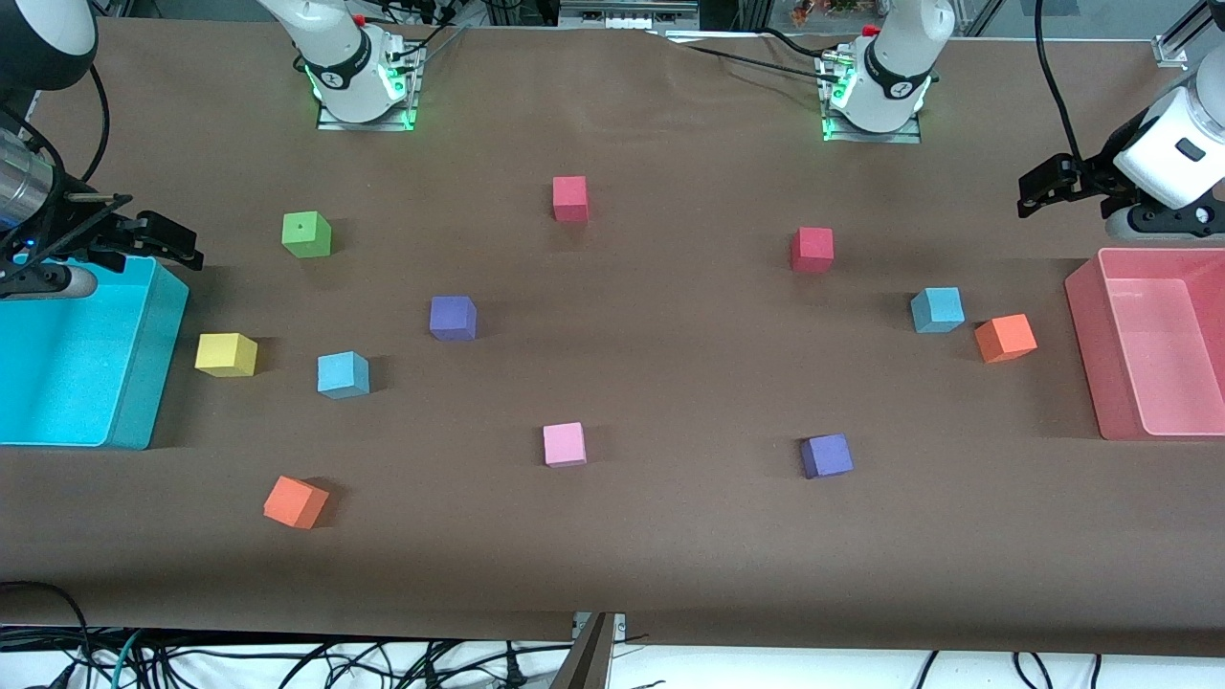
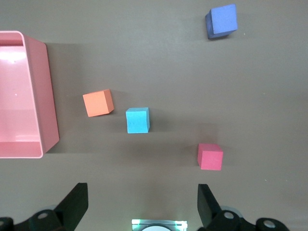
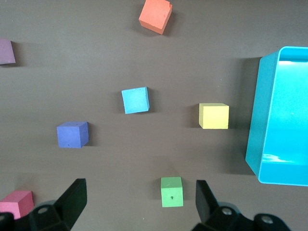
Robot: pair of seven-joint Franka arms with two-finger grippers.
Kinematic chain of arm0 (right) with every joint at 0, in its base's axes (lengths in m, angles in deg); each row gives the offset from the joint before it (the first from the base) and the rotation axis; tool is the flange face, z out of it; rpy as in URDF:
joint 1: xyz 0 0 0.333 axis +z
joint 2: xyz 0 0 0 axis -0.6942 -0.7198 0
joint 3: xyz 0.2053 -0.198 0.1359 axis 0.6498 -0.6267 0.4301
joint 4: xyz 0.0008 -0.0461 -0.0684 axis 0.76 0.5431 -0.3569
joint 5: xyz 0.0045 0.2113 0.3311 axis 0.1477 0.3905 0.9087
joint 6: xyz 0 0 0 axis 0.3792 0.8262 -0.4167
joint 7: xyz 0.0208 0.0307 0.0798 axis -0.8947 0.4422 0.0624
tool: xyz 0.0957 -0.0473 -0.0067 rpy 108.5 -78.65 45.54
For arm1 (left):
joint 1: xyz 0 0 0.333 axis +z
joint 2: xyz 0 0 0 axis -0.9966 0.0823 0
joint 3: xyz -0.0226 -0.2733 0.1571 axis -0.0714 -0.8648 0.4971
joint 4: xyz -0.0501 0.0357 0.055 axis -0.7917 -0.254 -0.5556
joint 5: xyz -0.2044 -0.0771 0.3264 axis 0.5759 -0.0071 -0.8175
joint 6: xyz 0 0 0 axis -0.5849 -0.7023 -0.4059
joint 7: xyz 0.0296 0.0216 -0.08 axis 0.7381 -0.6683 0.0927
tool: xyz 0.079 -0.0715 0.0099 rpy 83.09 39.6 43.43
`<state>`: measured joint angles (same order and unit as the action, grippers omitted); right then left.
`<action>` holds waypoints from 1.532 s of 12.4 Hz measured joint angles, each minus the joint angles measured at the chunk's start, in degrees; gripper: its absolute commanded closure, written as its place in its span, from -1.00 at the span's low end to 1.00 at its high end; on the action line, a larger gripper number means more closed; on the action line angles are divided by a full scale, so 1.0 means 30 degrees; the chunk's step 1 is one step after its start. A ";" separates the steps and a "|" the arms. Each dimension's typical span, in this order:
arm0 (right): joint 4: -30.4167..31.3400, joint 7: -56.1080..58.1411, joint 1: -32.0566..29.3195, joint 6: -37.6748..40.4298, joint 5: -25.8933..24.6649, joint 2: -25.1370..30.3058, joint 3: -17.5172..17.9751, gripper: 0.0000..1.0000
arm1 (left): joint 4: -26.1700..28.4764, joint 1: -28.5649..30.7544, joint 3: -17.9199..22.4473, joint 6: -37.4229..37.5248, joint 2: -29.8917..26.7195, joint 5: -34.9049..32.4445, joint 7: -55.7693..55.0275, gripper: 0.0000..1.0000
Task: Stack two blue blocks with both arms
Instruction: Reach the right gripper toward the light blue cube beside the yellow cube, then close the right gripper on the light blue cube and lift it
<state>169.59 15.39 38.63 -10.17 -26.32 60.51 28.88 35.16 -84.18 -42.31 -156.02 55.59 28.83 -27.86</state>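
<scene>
One sky-blue block [image 1: 343,374] lies toward the right arm's end of the table, between a yellow cube and a purple cube; it also shows in the right wrist view [image 3: 134,100]. The other sky-blue block [image 1: 937,309] lies toward the left arm's end beside an orange cube; it shows in the left wrist view [image 2: 137,120]. My right gripper [image 1: 165,239] hangs open and empty over the cyan bin's corner, its jaws wide in its wrist view [image 3: 139,190]. My left gripper [image 1: 1041,184] hangs open and empty near the pink bin, jaws wide [image 2: 142,192].
A cyan bin [image 1: 144,383] stands at the right arm's end, a pink bin [image 1: 1086,335] at the left arm's end. Scattered cubes: green [image 1: 306,234], yellow [image 1: 226,354], two orange [image 1: 295,501] [image 1: 1005,338], two purple [image 1: 452,318] [image 1: 826,455], pink [image 1: 564,444], two red [image 1: 570,198] [image 1: 812,249].
</scene>
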 measured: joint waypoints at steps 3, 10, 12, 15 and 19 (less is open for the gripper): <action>0.0001 0.0003 0.0000 0.0001 0.0000 -0.0141 0.0004 -1.00 | -0.0002 -0.0011 -0.0042 0.0123 -0.0004 0.0032 0.0000 -1.00; 0.0027 0.0002 0.0081 -0.0259 -0.0001 -0.2108 0.0152 -1.00 | -0.0011 -0.0113 -0.0062 0.0422 -0.0009 0.0035 0.0000 -1.00; 0.0056 0.0003 0.0164 -0.1276 -0.0001 -0.3505 0.0213 -1.00 | -0.0013 -0.0113 -0.0062 0.0443 -0.0008 0.0035 0.0000 -1.00; 0.0088 -0.0002 0.0867 -0.4222 0.0000 -0.5940 0.0266 -1.00 | -0.0009 -0.0114 -0.0057 0.0461 -0.0007 0.0035 0.0000 -1.00; 0.0212 -0.0040 0.1464 -0.7133 -0.0006 -0.8617 0.0275 -1.00 | -0.0002 -0.0152 -0.0063 0.0459 0.0022 0.0037 0.0000 -1.00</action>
<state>170.23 15.27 43.02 -31.57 -26.34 34.66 29.70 35.16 -84.63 -42.50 -154.64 55.66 28.94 -27.87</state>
